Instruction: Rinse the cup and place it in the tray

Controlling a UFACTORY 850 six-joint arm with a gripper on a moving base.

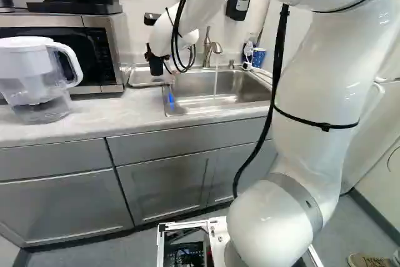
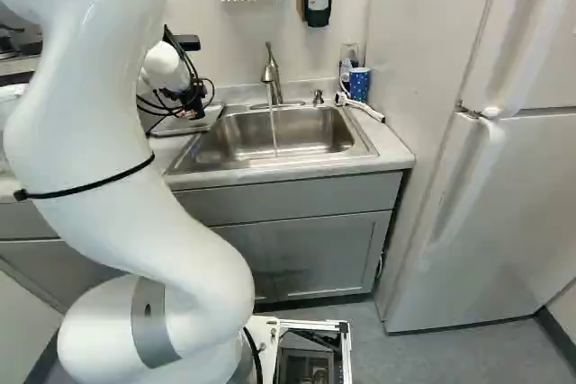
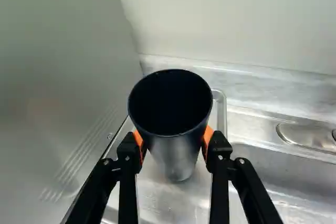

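In or just above the tray (image 3: 170, 203) beside the sink (image 2: 301, 141), the gripper (image 3: 173, 139) pinches the upright cup (image 3: 177, 158); water (image 2: 274, 123) runs from the tap (image 2: 271, 74); rinsing is probably done, leaving set-down and release.

- Black gripper (image 2: 192, 99), its pads (image 3: 208, 136) bright orange;
- between the fingers, a cup (image 3: 177, 156), near-black inside, dark grey with a paler sheen outside;
- beneath the gripper, a silver tray (image 3: 223, 113);
- just beside the gripper, a silver sink (image 3: 283, 174);
- ahead of the gripper, a white wall (image 3: 226, 19) above a pale grey, faintly marbled backsplash (image 3: 294, 87);
- across the sink from the gripper, a blue tumbler (image 2: 359, 84) with white dots;
- lower than the gripper, grey cabinets (image 1: 162, 182);
- behind the gripper, the white arm (image 1: 325, 85), banded in black and grey
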